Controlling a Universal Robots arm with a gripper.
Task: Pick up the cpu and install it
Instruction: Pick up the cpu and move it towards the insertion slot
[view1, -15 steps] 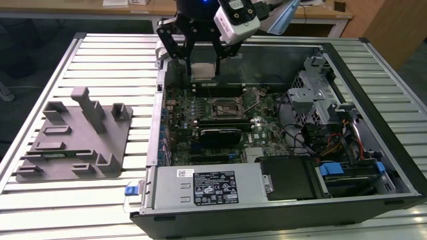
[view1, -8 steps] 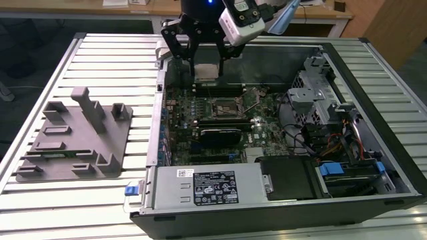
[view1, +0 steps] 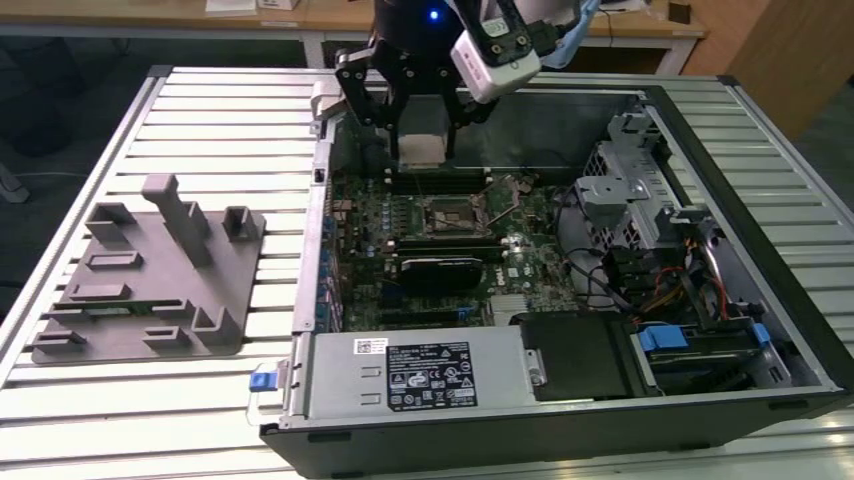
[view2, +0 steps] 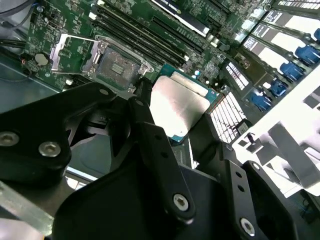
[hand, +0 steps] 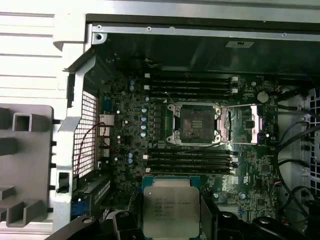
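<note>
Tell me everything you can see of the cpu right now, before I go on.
The cpu is a flat square chip with a dull silvery metal lid bearing faint print, and a teal-green board edge showing around the lid. It is clamped by two opposite edges in the black end effector, lid towards the wrist cameras. It hangs in the air over the motherboard. It is apart from the socket, which stands open and looks empty. Nothing else touches it.

text: none legible | power supply label (view1: 420, 375): unreadable | cpu (hand: 171, 210) print: unreadable
</note>
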